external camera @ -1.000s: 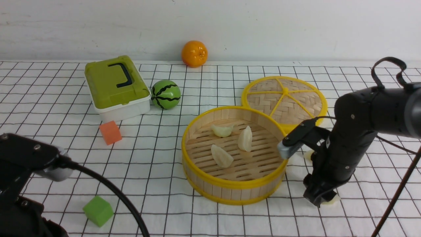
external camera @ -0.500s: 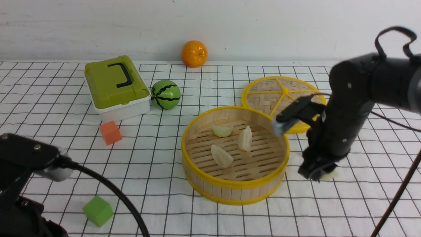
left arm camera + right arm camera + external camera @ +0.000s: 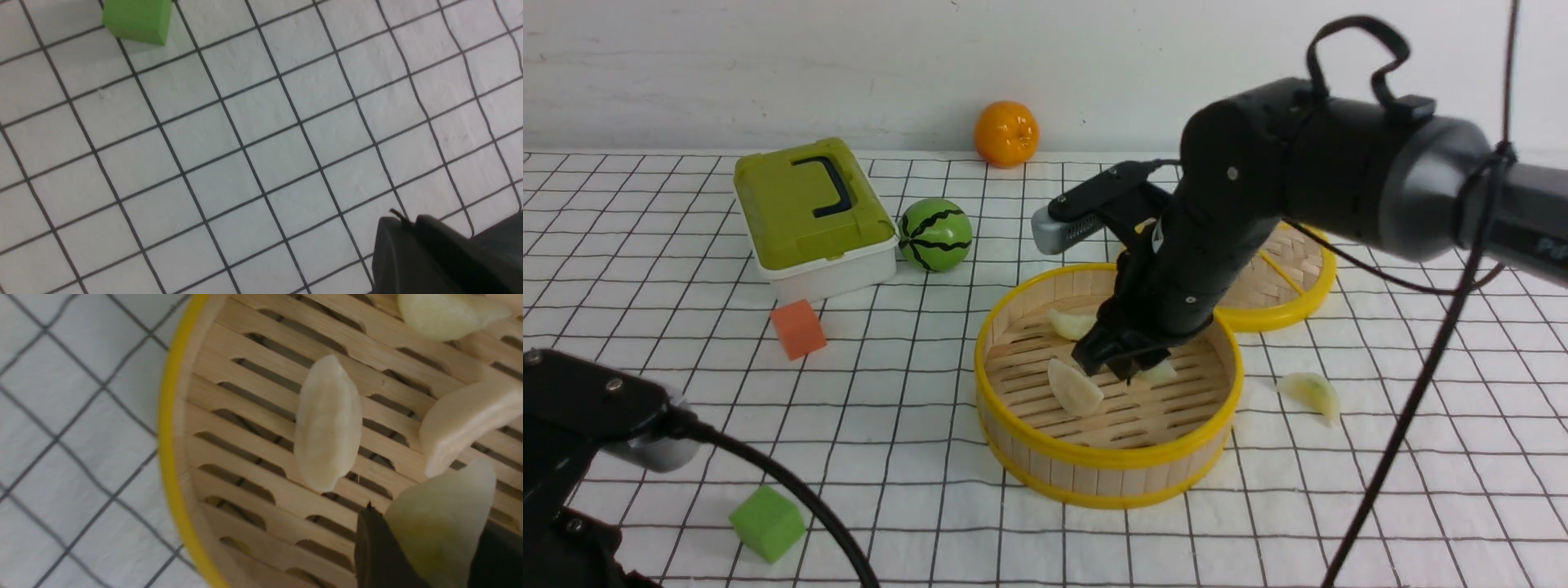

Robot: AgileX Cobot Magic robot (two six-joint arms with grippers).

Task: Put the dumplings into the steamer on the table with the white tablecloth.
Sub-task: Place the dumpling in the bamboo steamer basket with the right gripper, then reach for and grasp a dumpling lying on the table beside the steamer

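The steamer (image 3: 1094, 459) stands mid-table on the white tablecloth (image 3: 931, 408). My right gripper (image 3: 1123, 367) hangs low inside it, shut on a green-tinged dumpling (image 3: 1161, 373). In the right wrist view this dumpling (image 3: 441, 522) sits between the dark fingers of the gripper (image 3: 433, 547), just above the slatted floor. Three more dumplings lie on the slats (image 3: 328, 424) (image 3: 466, 420) (image 3: 445, 314). Two of them show in front (image 3: 1074, 388) (image 3: 1072, 324). One dumpling (image 3: 1311, 394) lies on the cloth right of the steamer. My left gripper (image 3: 408, 224) is shut and empty above bare cloth.
The flat woven lid (image 3: 1286, 278) lies behind the steamer, partly hidden by my right arm. A green-lidded box (image 3: 809, 216), a watermelon ball (image 3: 935, 234) and an orange (image 3: 1006, 133) stand at the back left. An orange cube (image 3: 797, 328) and a green cube (image 3: 766, 523) lie on the left.
My right gripper has risen from the cloth right of the steamer with a dumpling and moved left, into the steamer. The dumpling lying on the cloth is now uncovered.
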